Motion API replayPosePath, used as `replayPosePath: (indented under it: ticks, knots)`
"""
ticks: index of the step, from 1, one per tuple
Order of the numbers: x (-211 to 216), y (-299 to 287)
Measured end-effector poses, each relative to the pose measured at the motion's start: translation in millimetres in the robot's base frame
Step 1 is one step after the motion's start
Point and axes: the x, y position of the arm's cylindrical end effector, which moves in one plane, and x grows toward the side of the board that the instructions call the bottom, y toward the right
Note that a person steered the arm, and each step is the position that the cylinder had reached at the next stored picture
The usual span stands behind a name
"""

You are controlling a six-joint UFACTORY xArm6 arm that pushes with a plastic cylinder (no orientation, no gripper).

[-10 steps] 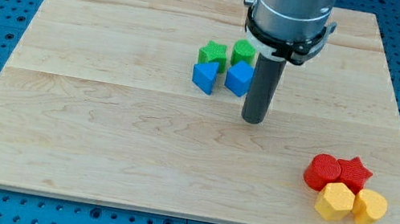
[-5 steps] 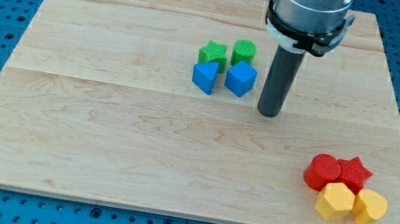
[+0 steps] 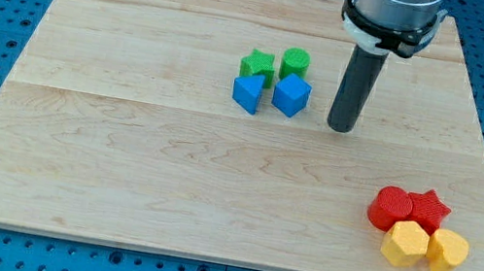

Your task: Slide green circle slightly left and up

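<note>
You are seeing my tip (image 3: 341, 128) sitting on the tabletop (image 3: 119, 164) to the view's right of the cluster, apart from every block — there are no fingers here, only the rod. The green circle (image 3: 295, 64) is waiting just above the blue cube (image 3: 291, 96), beside the green star (image 3: 257, 63). The push is not yet starting — everything is left.

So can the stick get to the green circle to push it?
Probably yes. My tip sits right of the blue cube, with bare board up to the green circle, whose right side is open.
</note>
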Motion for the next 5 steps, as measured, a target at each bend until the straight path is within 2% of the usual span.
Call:
replayPosePath:
  ticks: [1,2,3,4,5]
  knots:
    - [-31,39]
    - [-80,40]
    - [-95,-6]
    - [-73,-43]
    - [-84,-100]
